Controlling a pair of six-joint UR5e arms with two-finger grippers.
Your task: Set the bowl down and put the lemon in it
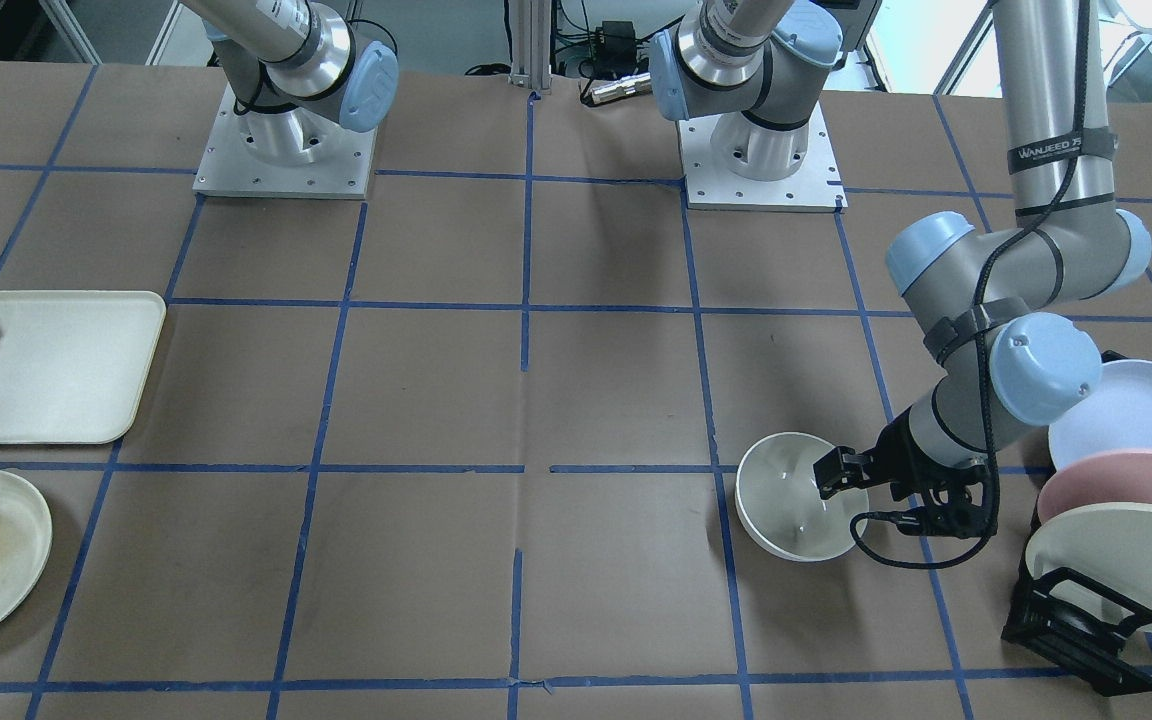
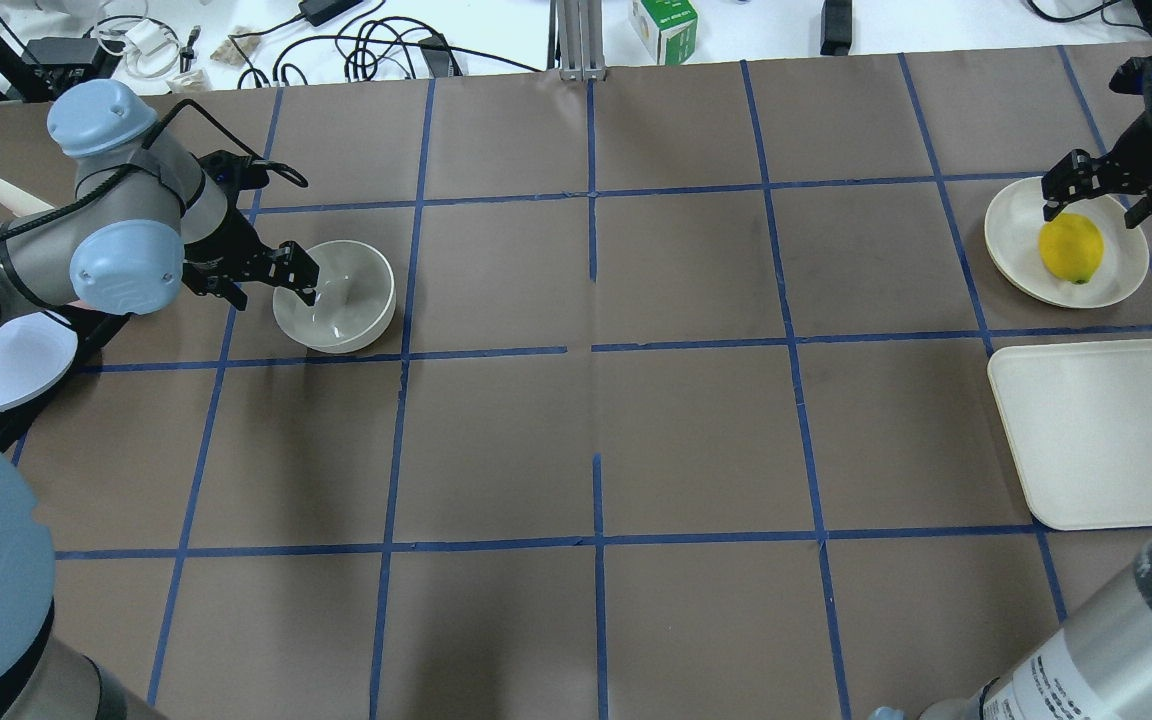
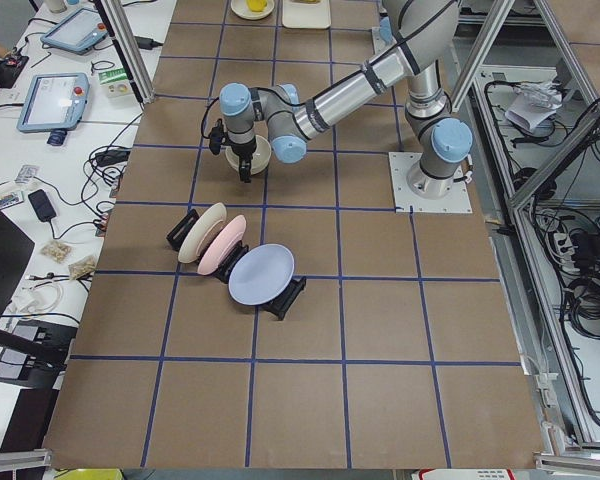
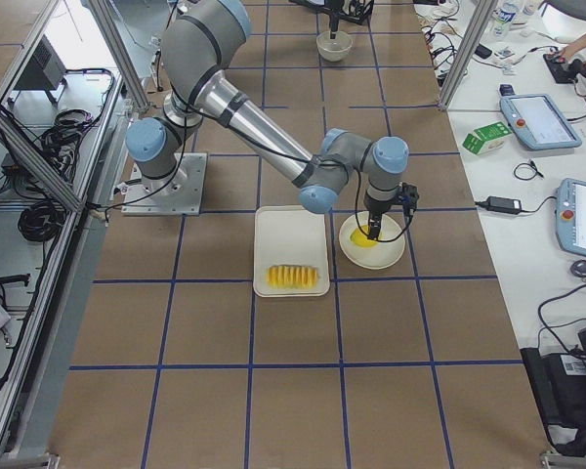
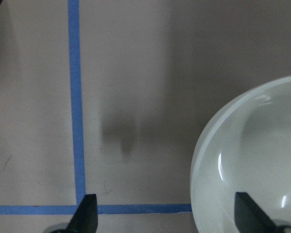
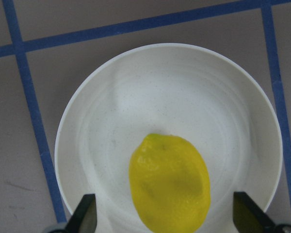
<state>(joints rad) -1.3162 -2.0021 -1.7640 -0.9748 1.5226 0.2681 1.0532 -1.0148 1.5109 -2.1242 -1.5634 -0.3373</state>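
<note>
Now the right gripper [image 6: 165,199] hangs over the lemon [image 6: 169,182] on its cream plate [image 6: 160,82], fingers [image 6: 87,213] spread either side of its narrow width. Well apart, the left gripper [image 5: 165,196] has its fingers [image 5: 87,213] spread astride the rim of the bowl [image 5: 252,145].

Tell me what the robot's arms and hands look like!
The left arm and the right arm are shiny silver tubes with round pale-blue caps at the joints. A black cable runs along the left arm, and a black band with white lettering wraps it. The left hand and right hand are black, each with two fingers.
</note>
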